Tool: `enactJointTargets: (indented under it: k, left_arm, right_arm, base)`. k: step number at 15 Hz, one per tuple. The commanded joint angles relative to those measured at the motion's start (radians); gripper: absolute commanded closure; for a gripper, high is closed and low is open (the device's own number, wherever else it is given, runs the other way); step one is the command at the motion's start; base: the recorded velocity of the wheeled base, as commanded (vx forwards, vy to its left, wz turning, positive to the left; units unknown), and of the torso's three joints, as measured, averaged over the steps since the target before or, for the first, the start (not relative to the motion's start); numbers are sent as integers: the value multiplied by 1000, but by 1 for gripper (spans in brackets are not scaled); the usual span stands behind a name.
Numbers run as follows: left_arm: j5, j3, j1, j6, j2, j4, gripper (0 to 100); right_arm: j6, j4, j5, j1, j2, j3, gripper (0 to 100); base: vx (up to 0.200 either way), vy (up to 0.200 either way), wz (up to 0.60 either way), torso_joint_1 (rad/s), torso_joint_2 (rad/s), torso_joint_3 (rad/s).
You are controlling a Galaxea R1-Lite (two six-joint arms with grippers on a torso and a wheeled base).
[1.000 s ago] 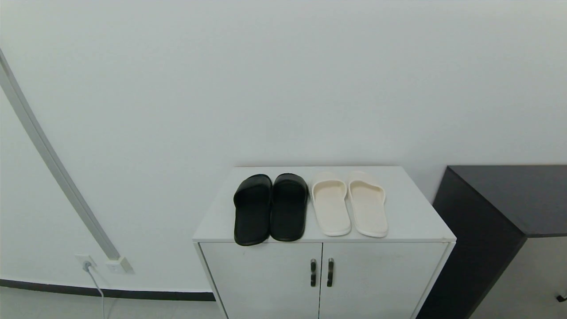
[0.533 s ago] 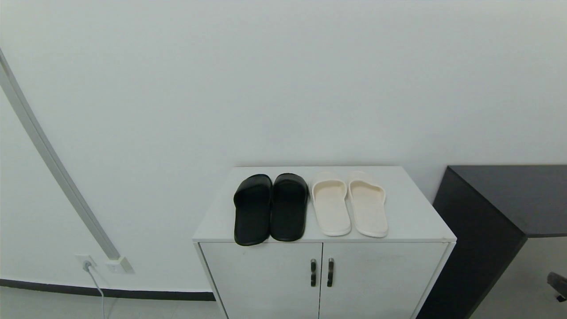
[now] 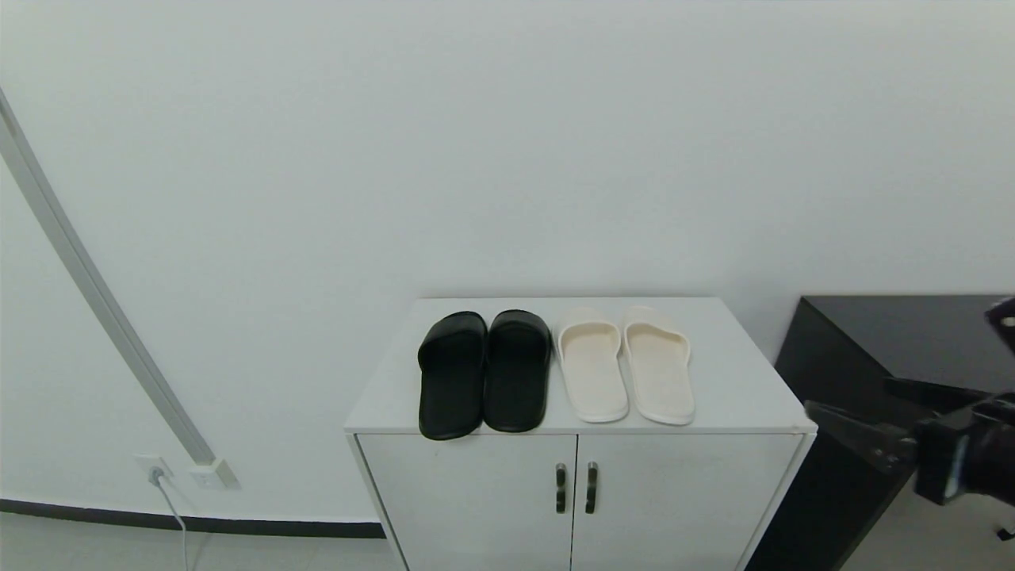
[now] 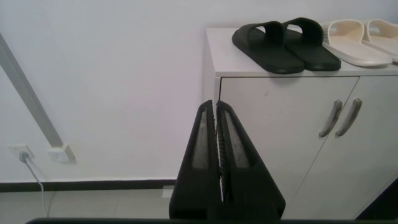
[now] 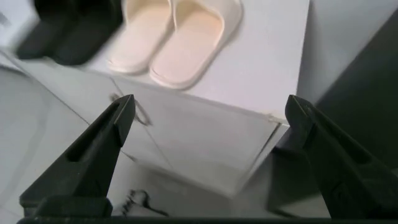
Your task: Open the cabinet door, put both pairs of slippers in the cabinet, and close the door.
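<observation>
- Bright, even, diffuse light in every view.
- Shadows are soft and faint, with a thin dark line under the black slippers (image 3: pixel 484 373) on the cabinet (image 3: pixel 737 388).
- In the head view, the straight wall duct (image 3: pixel 95 293) bows toward the edge.
- In the right wrist view, the black slippers and cabinet are smeared with blur.

Just beside the right gripper (image 3: pixel 847 394), whose fingers (image 3: pixel 864 436) are matt black plastic, the cabinet (image 3: pixel 745 381) looks like smooth white laminate, its handles (image 3: pixel 591 487) dark glossy metal, and the black slippers (image 3: pixel 484 373) and cream slippers (image 3: pixel 626 365) matt and rubbery.
</observation>
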Motion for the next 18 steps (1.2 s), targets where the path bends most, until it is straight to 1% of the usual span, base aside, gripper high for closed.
enactJointTargets:
  k: [1,3,4,5,6,7,9,10,12,16,18]
  left_arm:
    - [0,0,0,-1,0,0,100]
    - [2,0,0,-3,0,0,100]
    - [2,0,0,-5,0,0,100]
    - [3,0,0,-6,0,0,100]
    - [3,0,0,-5,0,0,100]
    - [3,0,0,-6,0,0,100]
    - [3,0,0,-6,0,0,100]
    - [3,0,0,-6,0,0,100]
    - [3,0,0,-6,0,0,100]
    - [3,0,0,-6,0,0,100]
    - [3,0,0,-6,0,0,100]
  right_arm:
    - [22,-40,-76,91,165,-74,0]
    - [23,-41,-122,116,226,-131,0]
    - [23,-41,-174,143,289,-193,0]
    - [29,-41,-193,160,325,-228,0]
    - [31,-41,-194,162,329,-231,0]
    - [54,-40,-242,201,417,-298,0]
    - [86,-41,-322,231,518,-370,0]
    - [105,-41,-340,243,565,-403,0]
    - [111,-41,-385,247,648,-472,0]
    - [117,-40,-458,238,832,-665,0]
    - [146,-38,-467,227,914,-733,0]
  base:
    - [0,0,0,0,0,0]
    - [0,0,0,0,0,0]
    - [0,0,0,0,0,0]
    - [0,0,0,0,0,0]
    - [0,0,0,0,0,0]
    - [0,0,0,0,0,0]
    - [0,0,0,0,0,0]
    - [0,0,0,0,0,0]
    - [0,0,0,0,0,0]
    - [0,0,0,0,0,0]
    - [0,0,0,0,0,0]
